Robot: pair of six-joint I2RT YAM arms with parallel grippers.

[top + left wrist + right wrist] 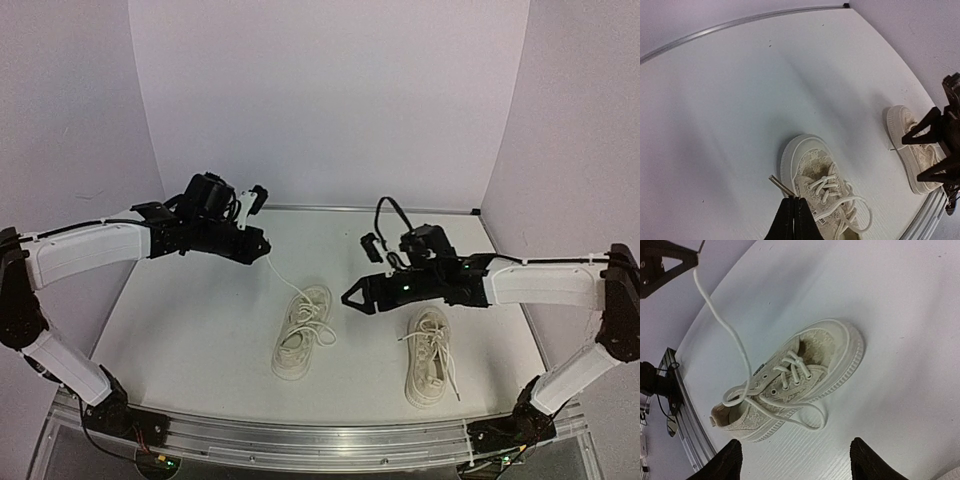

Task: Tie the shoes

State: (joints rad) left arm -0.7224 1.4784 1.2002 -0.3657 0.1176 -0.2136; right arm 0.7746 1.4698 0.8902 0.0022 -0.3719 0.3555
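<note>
Left hand: the left hand (pixel 258 246) hangs above and to the far-left of the left shoe, fingers pressed together on the end of a lace (pixel 286 275).
Lace: it runs in a loose slant from that hand down to the left shoe's eyelets, not pulled tight.
Left shoe: the left shoe (pixel 303 335) sits on its sole on the tabletop (pixel 190 330), roughly mid-way between the two arms. Its long axis runs near-to-far, heel toward the arm bases and toe away from them, by the look of the right wrist view.
Loose loop: a second stretch of lace (pixel 810 428) lies flat on the tabletop against the shoe's right flank, on the side facing the right hand.
Right hand: the right hand (pixel 348 299) hovers just beside the left shoe on its right, fingers apart and holding nothing, pointed at the shoe across its long axis.
Right shoe: the right shoe (pixel 430 358) rests near the right arm, well apart from the left shoe, laces slack and untied.
Key relation: the loose loop lies between the right hand and the shoe, so the right hand is clearly the nearer one to it.
Likely step: I'd guess the right hand goes for that loop while the left hand holds its end.
Progress: early; neither shoe shows a knot.
</note>
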